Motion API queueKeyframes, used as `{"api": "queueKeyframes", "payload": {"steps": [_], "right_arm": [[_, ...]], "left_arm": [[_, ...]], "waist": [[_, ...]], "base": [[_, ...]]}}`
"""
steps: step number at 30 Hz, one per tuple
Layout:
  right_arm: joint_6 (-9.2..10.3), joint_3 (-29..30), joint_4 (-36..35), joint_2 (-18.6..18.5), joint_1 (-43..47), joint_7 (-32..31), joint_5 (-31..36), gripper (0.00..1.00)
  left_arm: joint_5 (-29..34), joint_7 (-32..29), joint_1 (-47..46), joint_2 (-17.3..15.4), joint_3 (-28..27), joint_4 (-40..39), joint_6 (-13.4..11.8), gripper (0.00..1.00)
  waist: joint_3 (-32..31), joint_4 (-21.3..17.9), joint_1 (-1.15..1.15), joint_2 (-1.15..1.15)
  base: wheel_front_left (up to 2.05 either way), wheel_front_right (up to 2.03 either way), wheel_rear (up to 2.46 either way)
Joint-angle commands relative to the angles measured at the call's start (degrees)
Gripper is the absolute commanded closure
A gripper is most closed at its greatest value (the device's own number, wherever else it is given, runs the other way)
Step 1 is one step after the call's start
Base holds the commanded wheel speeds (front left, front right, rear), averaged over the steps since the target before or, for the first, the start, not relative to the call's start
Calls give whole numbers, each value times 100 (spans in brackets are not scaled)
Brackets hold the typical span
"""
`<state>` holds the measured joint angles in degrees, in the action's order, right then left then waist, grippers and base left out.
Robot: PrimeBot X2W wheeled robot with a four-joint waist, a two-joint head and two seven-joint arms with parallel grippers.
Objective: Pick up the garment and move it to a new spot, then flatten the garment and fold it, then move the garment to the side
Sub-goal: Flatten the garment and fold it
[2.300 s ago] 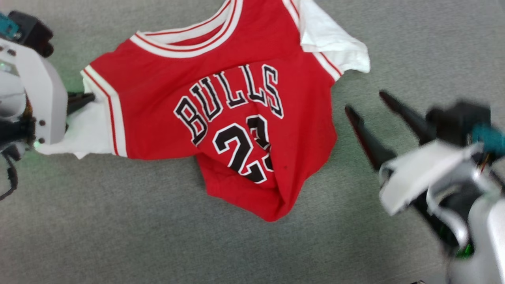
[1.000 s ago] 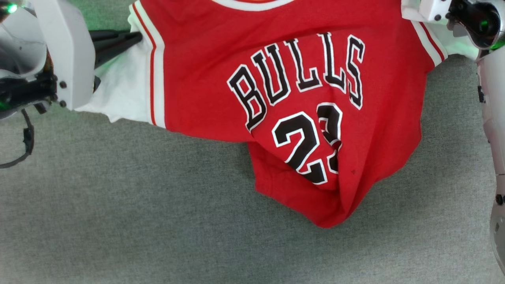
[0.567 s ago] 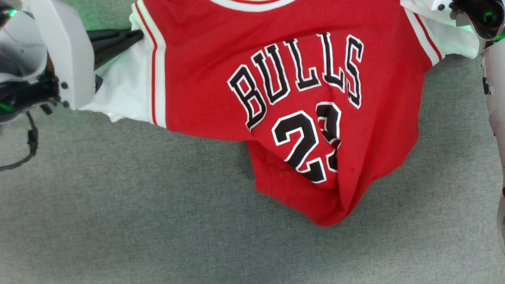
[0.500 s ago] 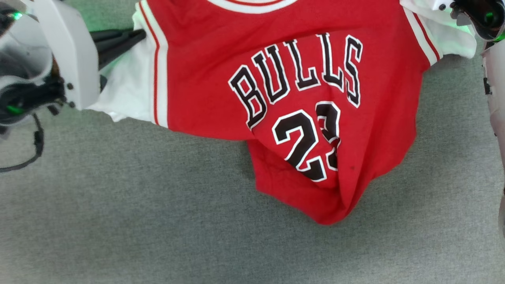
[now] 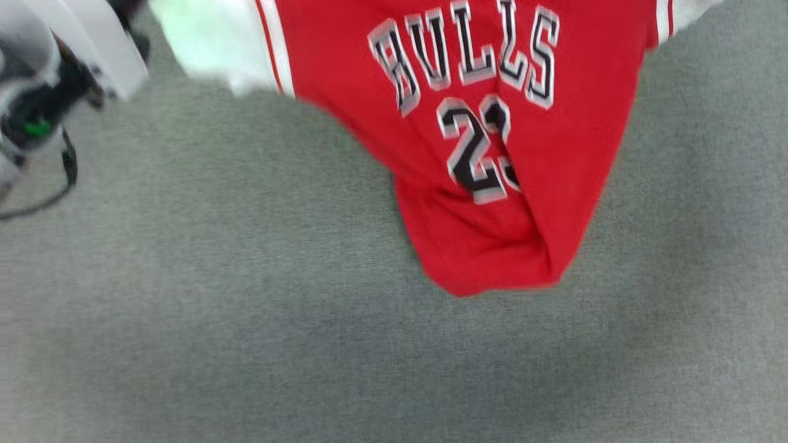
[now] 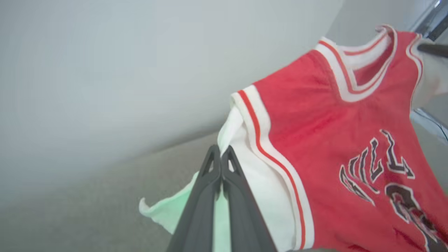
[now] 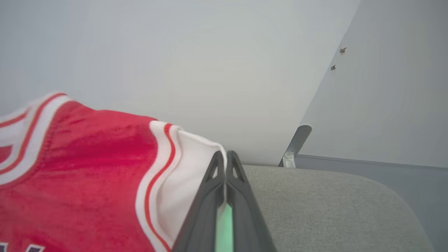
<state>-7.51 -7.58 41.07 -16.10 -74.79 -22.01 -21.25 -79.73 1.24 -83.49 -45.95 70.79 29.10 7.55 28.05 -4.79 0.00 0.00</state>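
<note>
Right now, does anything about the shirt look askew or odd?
Yes. The garment looks lopsided: its lower part is bunched into a crumpled point, creasing the 23 print, not spread flat.

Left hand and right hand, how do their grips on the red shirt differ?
1. The left sleeve spills past both sides of the left hand, with a loose corner drooping. The right sleeve lies to one side of the right hand, its edge caught near the tip.
2. The left hand holds the B end of the BULLS print, the right hand the S end.
Shared: both are shut on the garment, which hangs spread between them.
</note>
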Motion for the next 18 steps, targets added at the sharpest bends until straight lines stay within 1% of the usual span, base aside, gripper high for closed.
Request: {"api": "queueKeyframes", "payload": {"steps": [1, 5, 7, 12, 15, 16, 18], "right_arm": [[4, 50, -40, -40, -106, 102, 3, 100], [5, 299, -17, -43, -406, 464, 239, 100], [6, 499, 65, 22, -650, 707, 422, 100], [9, 1382, 313, 300, -1576, 1458, 1056, 100], [13, 1864, 414, 470, -2095, 1910, 1482, 100], [13, 2009, 443, 514, -2259, 2039, 1618, 100], [13, 2214, 569, 613, -2491, 2183, 1842, 100]], "left_arm": [[-51, 129, -122, 52, -79, 125, -13, 100], [-57, 616, -577, 320, -359, 787, -14, 100], [124, 856, -937, 467, -437, 1202, -14, 100], [342, 1312, -2012, 820, -913, 2143, -24, 100], [491, 1398, -2622, 1000, -1328, 2415, -27, 100], [608, 1402, -2858, 1012, -1560, 2441, -27, 100], [805, 1401, -3005, 1108, -2013, 2422, -26, 100]], "waist": [[-186, 192, 0, 0], [-116, 277, 0, 0], [-50, 293, 0, 0], [166, 302, 0, 0], [239, 312, 0, 0], [263, 313, 0, 0], [294, 316, 0, 0]], "base": [[0, 0, 0], [0, 0, 0], [0, 0, 0], [0, 0, 0], [0, 0, 0], [0, 0, 0], [0, 0, 0]]}}
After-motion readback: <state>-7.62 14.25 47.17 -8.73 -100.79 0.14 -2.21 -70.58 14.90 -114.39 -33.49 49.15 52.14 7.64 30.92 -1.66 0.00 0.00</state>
